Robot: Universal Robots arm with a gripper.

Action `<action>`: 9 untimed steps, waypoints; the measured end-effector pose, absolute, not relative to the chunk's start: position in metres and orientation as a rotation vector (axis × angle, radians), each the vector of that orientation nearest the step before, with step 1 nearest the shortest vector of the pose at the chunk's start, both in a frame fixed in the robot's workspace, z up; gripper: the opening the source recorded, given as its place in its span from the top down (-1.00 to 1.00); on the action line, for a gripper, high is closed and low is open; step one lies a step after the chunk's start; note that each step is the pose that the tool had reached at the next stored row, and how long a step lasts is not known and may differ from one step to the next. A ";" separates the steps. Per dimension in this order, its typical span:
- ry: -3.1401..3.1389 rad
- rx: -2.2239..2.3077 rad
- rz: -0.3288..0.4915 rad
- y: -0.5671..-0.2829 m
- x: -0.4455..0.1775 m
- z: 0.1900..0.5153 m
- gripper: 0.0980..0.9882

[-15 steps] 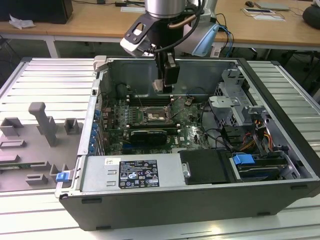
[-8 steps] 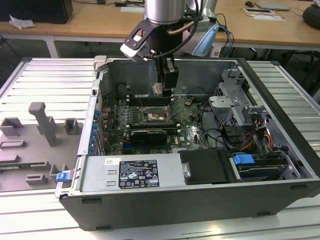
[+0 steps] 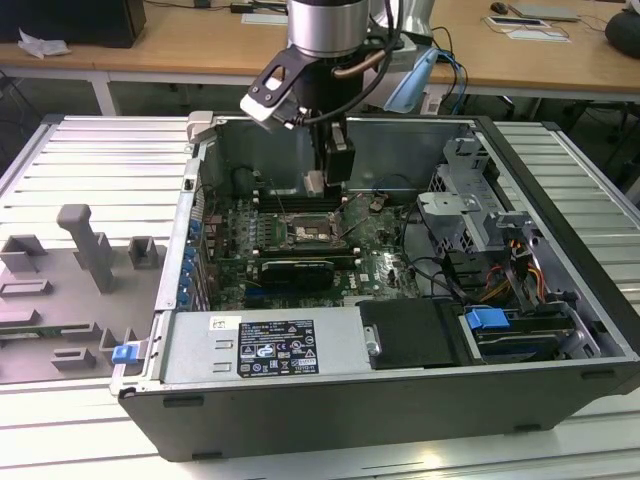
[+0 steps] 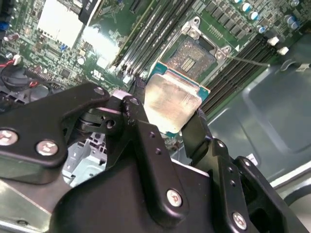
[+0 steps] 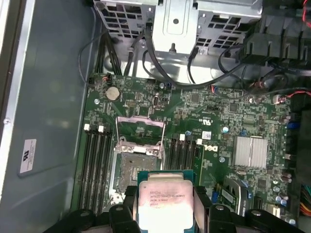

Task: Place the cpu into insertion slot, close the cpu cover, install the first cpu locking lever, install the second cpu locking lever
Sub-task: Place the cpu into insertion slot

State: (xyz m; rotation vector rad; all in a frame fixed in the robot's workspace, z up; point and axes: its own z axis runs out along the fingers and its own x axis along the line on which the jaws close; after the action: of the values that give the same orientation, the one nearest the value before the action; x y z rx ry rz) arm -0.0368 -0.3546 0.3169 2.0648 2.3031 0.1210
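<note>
At the middle of the exterior view, our tool point(image 3: 323, 181) grips the cpu point(image 3: 314, 183); the insertion slot point(image 3: 312, 232) lies just below, not touching.

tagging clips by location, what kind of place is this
Probably a robotics lab or test bench: an open computer case lies on a slatted aluminium table, a robot arm holds the cpu above its motherboard, and wooden office desks stand behind.
</note>
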 end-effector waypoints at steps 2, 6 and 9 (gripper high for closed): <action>2.298 2.072 0.120 -0.353 -0.037 0.312 0.00; 2.210 2.161 0.116 -0.353 -0.037 0.300 0.00; 2.181 2.191 0.114 -0.353 -0.037 0.290 0.00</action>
State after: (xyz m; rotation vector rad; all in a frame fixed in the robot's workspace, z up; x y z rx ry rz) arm -0.0373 -0.3527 0.2901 2.1908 2.1807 0.1138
